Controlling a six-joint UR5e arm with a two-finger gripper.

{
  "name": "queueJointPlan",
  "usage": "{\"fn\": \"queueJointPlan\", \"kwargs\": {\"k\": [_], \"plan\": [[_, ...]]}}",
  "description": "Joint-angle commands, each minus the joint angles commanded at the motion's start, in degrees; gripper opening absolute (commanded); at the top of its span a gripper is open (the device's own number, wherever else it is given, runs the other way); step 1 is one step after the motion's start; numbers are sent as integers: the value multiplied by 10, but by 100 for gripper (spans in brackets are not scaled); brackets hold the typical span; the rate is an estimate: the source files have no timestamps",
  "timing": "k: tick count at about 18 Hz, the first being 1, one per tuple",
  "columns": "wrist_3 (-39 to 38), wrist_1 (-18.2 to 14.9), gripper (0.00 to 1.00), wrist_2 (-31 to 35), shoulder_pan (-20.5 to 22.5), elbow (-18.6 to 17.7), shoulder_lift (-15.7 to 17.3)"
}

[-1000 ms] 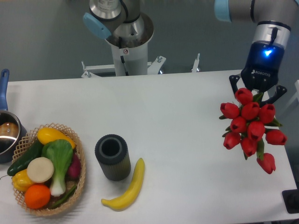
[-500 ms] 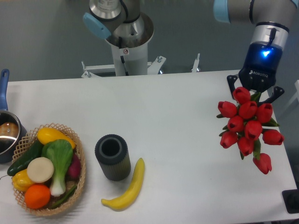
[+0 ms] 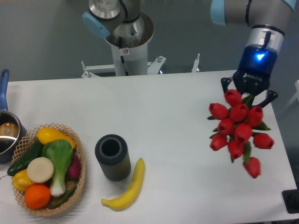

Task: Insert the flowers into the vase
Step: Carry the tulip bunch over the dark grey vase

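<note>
Pincer (image 3: 247,95) is gripping the flowers (image 3: 238,127), buds hanging just below it above the desk (image 3: 177,116); vase (image 3: 112,157) is standing well apart, lower left.

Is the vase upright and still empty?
Upright, apparently empty: the vase stands mouth-up, only dark inside; the flowers hang from the gripper.

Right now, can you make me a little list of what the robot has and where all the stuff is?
gripper: shut on the flowers
flowers: red tulips, held over the table's right side
vase: dark, ribbed, upright, nothing in it, far left of the flowers
banana: lying just right of the vase
basket: full of vegetables, left of the vase
pot: at the left edge
</note>
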Motion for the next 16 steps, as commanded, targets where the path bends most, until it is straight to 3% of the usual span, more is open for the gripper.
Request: {"fn": "queueJointPlan", "kwargs": {"k": [5, 9, 16], "plan": [[23, 1, 25, -80, -42, -23, -1], [130, 1, 25, -182, -61, -91, -1], [137, 1, 25, -325, -81, -128, 8]]}}
